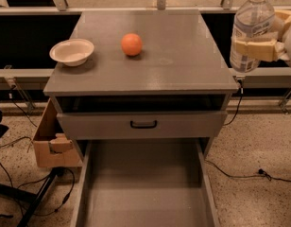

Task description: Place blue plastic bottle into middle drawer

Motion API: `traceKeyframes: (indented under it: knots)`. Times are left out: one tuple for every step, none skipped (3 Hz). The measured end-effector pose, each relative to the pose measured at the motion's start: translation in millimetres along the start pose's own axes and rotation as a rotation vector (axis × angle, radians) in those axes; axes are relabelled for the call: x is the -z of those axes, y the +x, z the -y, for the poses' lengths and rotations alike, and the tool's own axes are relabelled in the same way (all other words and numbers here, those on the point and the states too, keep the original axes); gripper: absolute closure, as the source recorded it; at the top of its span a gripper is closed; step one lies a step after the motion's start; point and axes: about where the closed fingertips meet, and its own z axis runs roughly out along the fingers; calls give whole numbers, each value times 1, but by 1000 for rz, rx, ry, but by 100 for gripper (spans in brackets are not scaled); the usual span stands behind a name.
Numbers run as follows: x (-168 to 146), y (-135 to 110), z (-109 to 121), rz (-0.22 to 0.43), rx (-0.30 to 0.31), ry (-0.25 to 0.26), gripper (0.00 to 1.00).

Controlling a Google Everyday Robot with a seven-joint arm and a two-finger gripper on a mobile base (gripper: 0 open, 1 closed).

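Note:
The blue plastic bottle (251,25), clear with a white cap and a pale label, hangs upright in the air off the cabinet's right side, level with the cabinet top. My gripper (250,49) is shut on the bottle, one cream finger (257,49) crossing its lower half; the arm enters from the right edge. The middle drawer (144,183) is pulled out at the bottom of the view, its flat gray floor bare. It lies well below and to the left of the bottle.
An orange (132,44) and a white bowl (72,51) sit on the gray cabinet top (174,60). Below it is a drawer front with a black handle (143,124). A cardboard box (50,141) and cables lie on the floor left; a cable runs right.

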Motion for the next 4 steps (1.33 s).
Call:
traceKeyframes:
  knots:
    - [-1, 0, 0, 0, -3, -2, 100]
    - [-2, 12, -22, 11, -40, -18, 100]
    - [14, 52, -102, 39, -174, -49, 100]
    - [19, 96, -160, 18, -258, -36, 100]
